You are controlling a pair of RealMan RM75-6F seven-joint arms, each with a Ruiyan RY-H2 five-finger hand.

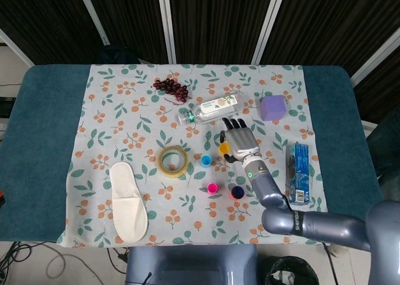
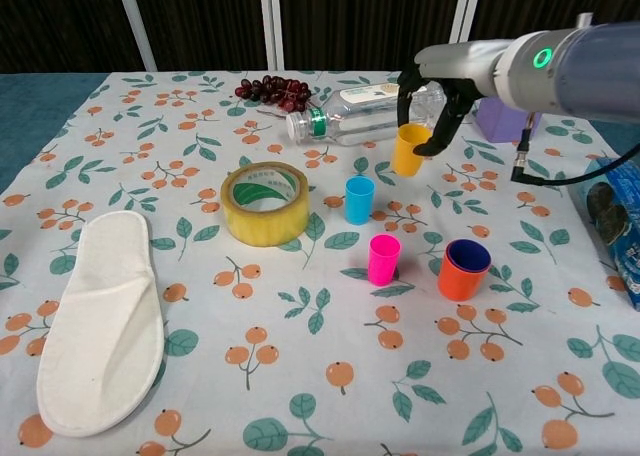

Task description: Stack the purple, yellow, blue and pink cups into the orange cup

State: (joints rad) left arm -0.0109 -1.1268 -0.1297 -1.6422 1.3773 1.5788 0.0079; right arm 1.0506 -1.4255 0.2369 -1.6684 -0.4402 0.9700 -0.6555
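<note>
I hold the yellow cup (image 2: 410,149) in my right hand (image 2: 437,104), fingers curled around it, lifted above the desk (image 2: 300,376) just near the bottle (image 2: 362,114). The orange cup (image 2: 463,269) stands near and to the right, with the purple cup (image 2: 469,255) already inside it. The pink cup (image 2: 383,259) sits just left of the orange one, the blue cup (image 2: 359,200) farther back. The tape roll (image 2: 264,203) lies left of the blue cup, the slipper (image 2: 98,318) at the near left. My left hand is out of sight.
</note>
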